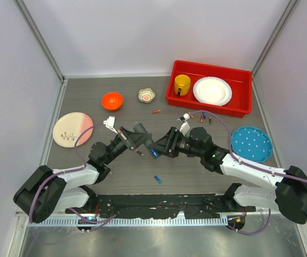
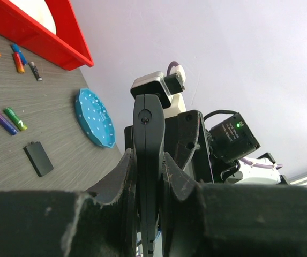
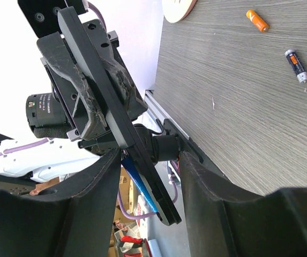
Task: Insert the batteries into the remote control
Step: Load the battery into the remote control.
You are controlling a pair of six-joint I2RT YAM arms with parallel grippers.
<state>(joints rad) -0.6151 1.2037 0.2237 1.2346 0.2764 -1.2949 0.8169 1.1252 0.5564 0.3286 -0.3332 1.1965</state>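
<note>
My left gripper [image 1: 133, 138] [image 2: 148, 158] is shut on the slim black remote control [image 2: 147, 139], held edge-on above the table's middle. In the right wrist view the remote [image 3: 113, 101] slants down between my right gripper's fingers [image 3: 102, 187], and a blue battery [image 3: 141, 184] lies along its underside by the left finger. My right gripper [image 1: 161, 145] [image 3: 152, 158] is open around the remote's lower end, with a gap on the right side. The blue battery also shows in the top view [image 1: 154, 153]. Another blue battery [image 1: 157, 179] lies on the table below.
Loose batteries [image 2: 18, 61] lie near the red bin [image 1: 239, 110], with a purple [image 2: 3, 122] and a green one [image 2: 15, 119] beside a black cover [image 2: 38, 158]. A blue plate [image 1: 251, 143], pink plate [image 1: 73, 129], orange bowl [image 1: 112, 100] and small cup [image 1: 147, 95] stand around.
</note>
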